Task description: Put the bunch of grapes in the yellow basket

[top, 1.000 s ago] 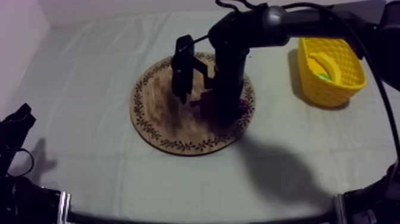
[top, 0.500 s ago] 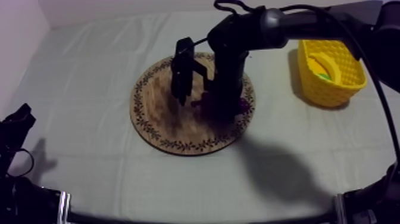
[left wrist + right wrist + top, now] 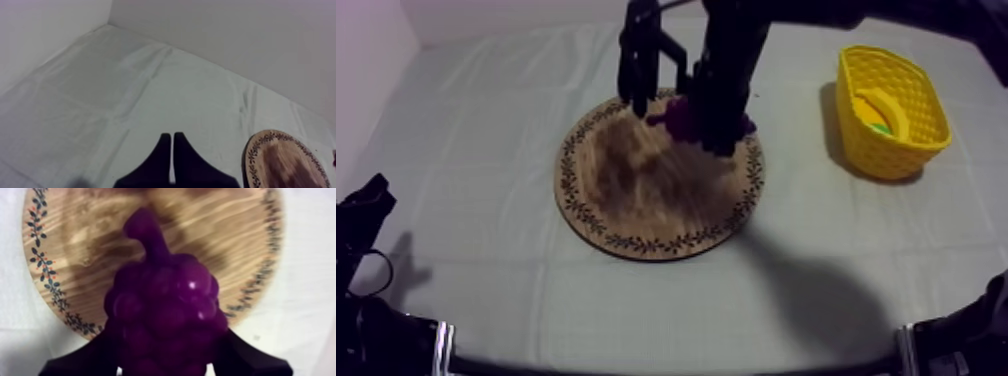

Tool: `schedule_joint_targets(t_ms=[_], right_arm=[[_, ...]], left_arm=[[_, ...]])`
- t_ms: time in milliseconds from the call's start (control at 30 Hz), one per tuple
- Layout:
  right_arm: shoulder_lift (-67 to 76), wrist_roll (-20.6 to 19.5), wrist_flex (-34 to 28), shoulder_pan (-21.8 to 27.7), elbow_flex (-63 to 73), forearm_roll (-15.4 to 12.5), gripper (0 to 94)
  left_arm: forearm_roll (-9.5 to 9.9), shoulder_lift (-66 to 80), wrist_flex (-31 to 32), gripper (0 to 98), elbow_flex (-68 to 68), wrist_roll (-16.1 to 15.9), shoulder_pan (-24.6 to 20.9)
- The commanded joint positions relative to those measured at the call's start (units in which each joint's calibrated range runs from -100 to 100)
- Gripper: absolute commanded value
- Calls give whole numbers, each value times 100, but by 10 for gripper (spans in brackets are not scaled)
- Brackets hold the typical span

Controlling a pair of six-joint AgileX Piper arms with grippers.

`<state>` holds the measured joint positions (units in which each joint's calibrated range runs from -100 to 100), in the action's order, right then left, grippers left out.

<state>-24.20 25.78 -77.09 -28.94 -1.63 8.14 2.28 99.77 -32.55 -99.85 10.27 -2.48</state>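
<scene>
Right hand (image 3: 167, 355) clasps the bunch of grapes (image 3: 165, 303) over the wooden board (image 3: 636, 190); yellow basket (image 3: 881, 155) at 2 o'clock. The bunch looks light, stiff and slick, best gripped across its broad body. Left hand (image 3: 172, 150) narrow, empty.

A robotics lab bench: a table (image 3: 486, 120) under a grey-white cloth, set in a corner of bare pale walls (image 3: 225, 40); the right robot arm (image 3: 736, 60) over it, the left arm (image 3: 361, 215) low at its edge; staged props, a round wooden board (image 3: 636, 205) and a yellow basket (image 3: 888, 152).
</scene>
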Motion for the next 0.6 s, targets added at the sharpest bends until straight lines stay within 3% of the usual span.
schedule_joint_targets(t_ms=[0, 233, 567], right_arm=[[198, 80, -370, 37, 464, -47, 344], [591, 56, -856, 184, 1069, -61, 345], [819, -759, -982, 608, 996, 57, 347]], left_arm=[[-1, -3, -3, 0, -4, 1, -1], [-1, -3, -3, 0, -4, 1, -1], [-1, -3, -3, 0, -4, 1, -1]])
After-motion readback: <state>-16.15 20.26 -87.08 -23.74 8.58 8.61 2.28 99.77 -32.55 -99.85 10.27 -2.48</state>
